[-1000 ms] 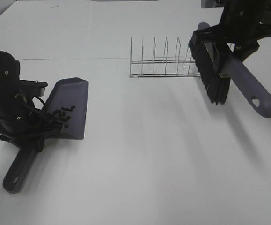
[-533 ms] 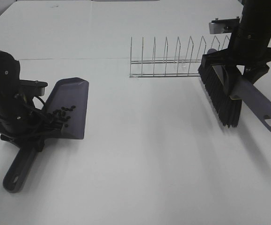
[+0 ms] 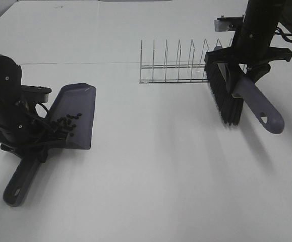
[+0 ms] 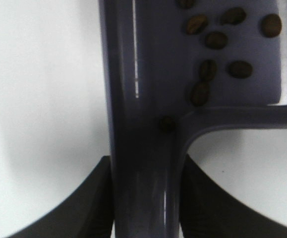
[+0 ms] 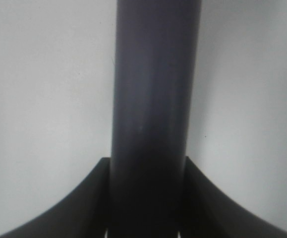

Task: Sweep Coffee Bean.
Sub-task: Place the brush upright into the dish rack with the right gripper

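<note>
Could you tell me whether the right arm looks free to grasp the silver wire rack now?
Probably not: the right gripper is shut on the grey long-handled brush, so its jaws are taken, though the silver wire rack stands nearby.

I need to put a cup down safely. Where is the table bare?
The widest bare patch of table lies between the dustpan and the brush, in front of the wire rack, reaching the near edge. The strip behind the rack is bare too. Crowded: around the dustpan holding the coffee beans, and under the brush.
</note>
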`<state>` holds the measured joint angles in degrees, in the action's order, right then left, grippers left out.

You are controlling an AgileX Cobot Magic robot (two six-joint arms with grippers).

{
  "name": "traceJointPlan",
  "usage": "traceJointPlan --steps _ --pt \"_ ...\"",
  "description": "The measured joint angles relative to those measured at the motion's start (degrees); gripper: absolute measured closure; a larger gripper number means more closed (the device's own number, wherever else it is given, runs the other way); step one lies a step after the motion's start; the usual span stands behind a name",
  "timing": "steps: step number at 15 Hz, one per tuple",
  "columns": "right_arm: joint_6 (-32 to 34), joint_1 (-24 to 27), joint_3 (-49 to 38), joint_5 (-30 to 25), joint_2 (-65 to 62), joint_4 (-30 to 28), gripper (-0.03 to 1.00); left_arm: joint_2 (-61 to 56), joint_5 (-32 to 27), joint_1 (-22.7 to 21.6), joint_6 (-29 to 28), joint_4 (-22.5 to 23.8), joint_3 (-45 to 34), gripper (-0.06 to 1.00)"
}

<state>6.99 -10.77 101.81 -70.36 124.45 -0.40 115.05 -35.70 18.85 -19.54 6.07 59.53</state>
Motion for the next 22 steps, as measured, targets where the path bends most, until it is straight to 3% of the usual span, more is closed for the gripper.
traceJointPlan --steps 12,19,21,22 --pt "0.23 0.06 21.43 -0.46 13.01 -1.15 0.65 0.00 0.46 0.00 0.06 0.46 0.00 0.59" --pt "1.15 0.06 25.15 -0.17 15.87 -3.55 0.65 0.00 0.52 0.00 0.06 0.46 0.00 0.59" --pt "1.26 0.06 25.27 -0.06 15.87 -3.55 0.58 0.00 0.52 0.00 0.06 0.46 0.00 0.59" --pt "1.26 0.06 25.27 0.00 15.87 -3.61 0.44 0.00 0.52 0.00 0.06 0.46 0.00 0.59"
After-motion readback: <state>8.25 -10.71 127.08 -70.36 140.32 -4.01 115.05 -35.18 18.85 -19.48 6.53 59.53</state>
